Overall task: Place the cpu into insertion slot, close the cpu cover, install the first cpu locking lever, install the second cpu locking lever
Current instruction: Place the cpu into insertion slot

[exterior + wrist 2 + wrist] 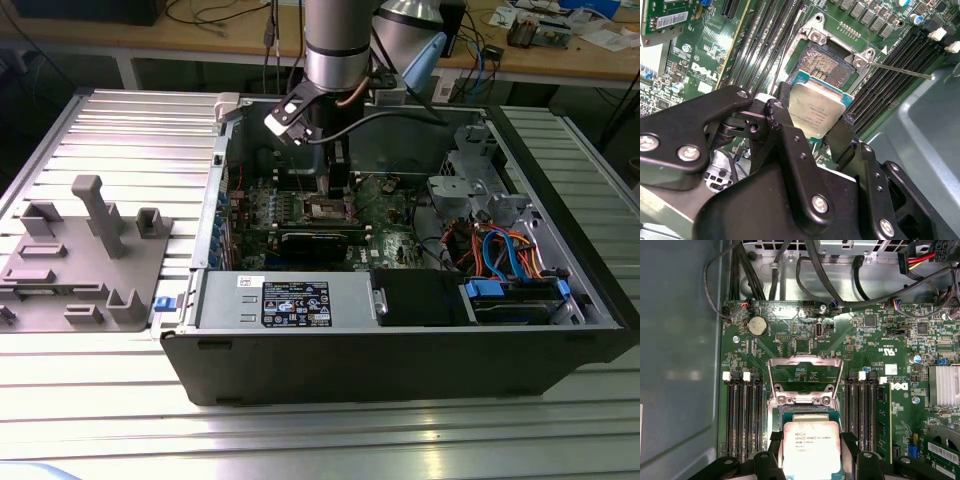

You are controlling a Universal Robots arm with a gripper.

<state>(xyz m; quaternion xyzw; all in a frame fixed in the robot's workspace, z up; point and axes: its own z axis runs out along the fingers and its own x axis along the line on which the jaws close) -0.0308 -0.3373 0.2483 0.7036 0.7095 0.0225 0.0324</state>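
Note:
In both wrist views my gripper (812, 126) (811, 452) is shut on the cpu (820, 107) (811, 440), a silver-grey square chip clamped by its two side edges between black fingers (782, 120). The chip hangs just over the near edge of the insertion slot (827, 65) (810, 415), whose dark pin field shows beyond it. The cpu cover (806, 360), a thin metal frame, stands flipped open behind the slot. A thin locking lever (905, 71) sticks out from one corner of the socket. In the exterior view the gripper (330, 190) reaches down inside the computer case over the slot (330, 208).
Long memory slots (740, 415) (862, 410) run along both sides of the socket. A black card (315, 240) lies in front of it, with the power supply (290, 300) nearer. Coloured cables (500, 250) fill the exterior view's right. A grey fixture (85, 250) sits outside the case.

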